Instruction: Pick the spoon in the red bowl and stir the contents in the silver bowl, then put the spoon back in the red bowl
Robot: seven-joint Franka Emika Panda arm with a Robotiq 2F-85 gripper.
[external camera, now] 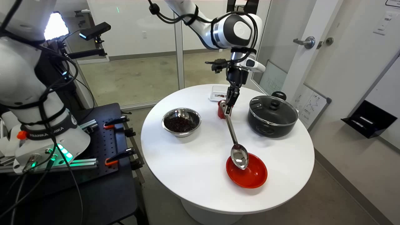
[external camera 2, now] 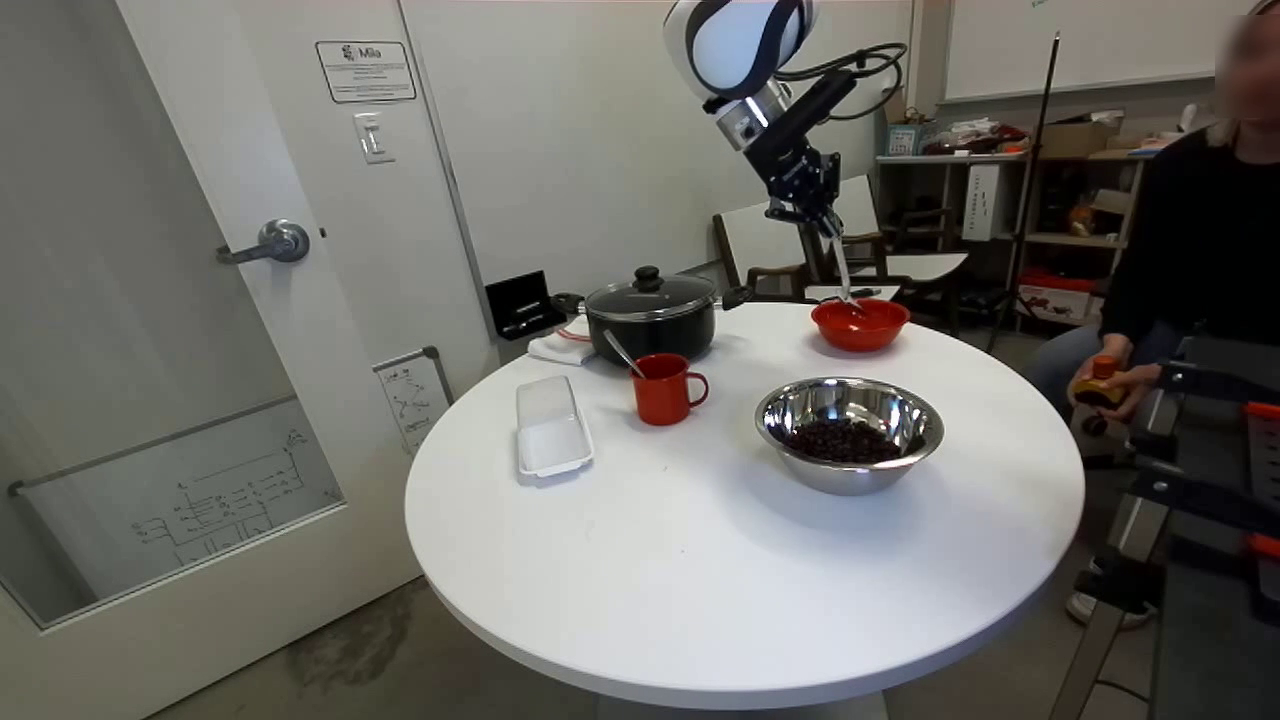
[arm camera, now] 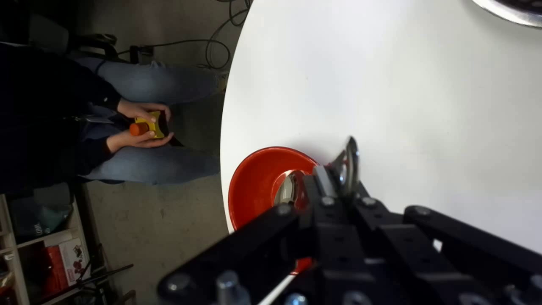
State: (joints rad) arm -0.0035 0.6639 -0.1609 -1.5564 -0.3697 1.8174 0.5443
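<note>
Long silver spoon (external camera: 238, 151) held aslant, oval head lowermost, over the glossy, shallow red bowl (external camera: 256, 176); contact unclear. Silver bowl (external camera 2: 845, 481) upright, well apart from both; dark, grainy contents (external camera 2: 843, 441) lie low inside.

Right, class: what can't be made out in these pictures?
Wrist view: most of the round silver steel bowl, cut off by the top-right corner.
Wrist view: part of the glossy round red bowl, behind the black hand.
In an exterior view: seated person's face, blurred, cut by the edge.

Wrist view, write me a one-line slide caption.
Black fingers grip a slim silver metal spoon, its head framed by a shallow glossy red bowl on a round white table.
</note>
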